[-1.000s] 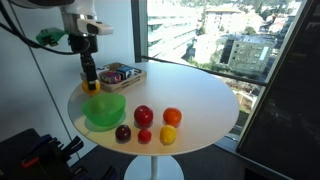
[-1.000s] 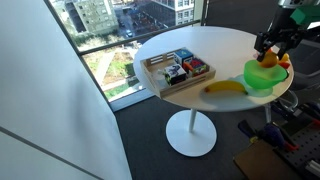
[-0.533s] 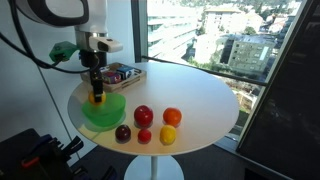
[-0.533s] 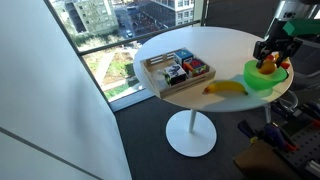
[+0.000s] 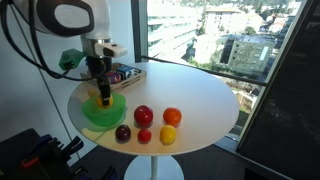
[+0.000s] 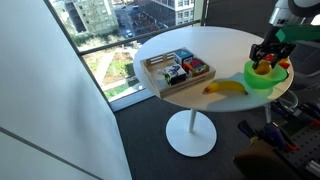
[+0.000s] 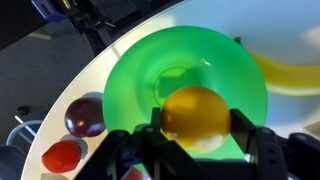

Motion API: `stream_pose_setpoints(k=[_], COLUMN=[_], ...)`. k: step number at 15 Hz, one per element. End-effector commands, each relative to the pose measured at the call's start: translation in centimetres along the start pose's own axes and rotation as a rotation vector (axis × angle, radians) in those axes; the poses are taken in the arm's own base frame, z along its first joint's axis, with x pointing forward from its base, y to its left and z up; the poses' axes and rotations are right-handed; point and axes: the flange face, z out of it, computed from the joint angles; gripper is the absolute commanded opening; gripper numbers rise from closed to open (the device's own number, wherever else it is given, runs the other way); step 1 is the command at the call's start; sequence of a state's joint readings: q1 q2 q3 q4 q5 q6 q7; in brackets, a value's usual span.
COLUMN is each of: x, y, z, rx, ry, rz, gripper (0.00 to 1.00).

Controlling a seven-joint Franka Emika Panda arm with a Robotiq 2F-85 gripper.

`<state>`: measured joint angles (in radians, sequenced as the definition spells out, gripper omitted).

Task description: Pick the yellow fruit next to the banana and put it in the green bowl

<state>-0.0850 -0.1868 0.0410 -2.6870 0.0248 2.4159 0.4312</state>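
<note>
My gripper (image 7: 196, 128) is shut on the yellow fruit (image 7: 196, 115), a smooth orange-yellow ball, and holds it just above the inside of the green bowl (image 7: 140, 75). In both exterior views the gripper (image 5: 103, 97) (image 6: 264, 63) hangs over the green bowl (image 5: 108, 115) (image 6: 256, 82) with the fruit (image 5: 103, 100) (image 6: 264, 67) between the fingers. The banana (image 6: 225, 87) lies on the table beside the bowl; it shows as a pale yellow curve at the right of the wrist view (image 7: 290, 72).
A round white table (image 5: 200, 90) carries a wooden tray of packets (image 6: 177, 68) behind the bowl. Several fruits sit near the front edge: a red apple (image 5: 143, 115), an orange (image 5: 172, 117), a dark plum (image 5: 122, 132), a small red fruit (image 5: 145, 136), a paler yellow fruit (image 5: 167, 135).
My gripper has moved with the yellow fruit from above the green bowl's edge to further over the bowl and has come down toward it.
</note>
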Motion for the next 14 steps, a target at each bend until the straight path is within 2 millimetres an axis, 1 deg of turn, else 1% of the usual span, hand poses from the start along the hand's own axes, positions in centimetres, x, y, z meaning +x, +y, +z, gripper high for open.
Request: stream_pose_setpoints(k=[1,8,9,10,11,13,14], x=[0.5,0.6,0.6,0.6,0.6,0.5,0.4], y=[0.0,-0.2,-0.2,-0.2,-0.3,-0.4,-0.4], z=[0.8,2.4,2.5,2.6,2.7,2.7,2.7], rx=[-0.022,-0.031,-0.032,-0.032,-0.034,-0.034,-0.033], ry=[0.033,0.042,0.042,0.041,0.042,0.042,0.043], rz=[0.011,0.000,-0.002,-0.003,-0.006,-0.012,-0.017], gripper=[0.44,0.44,0.46,0.59,0.87,0.98,1.00])
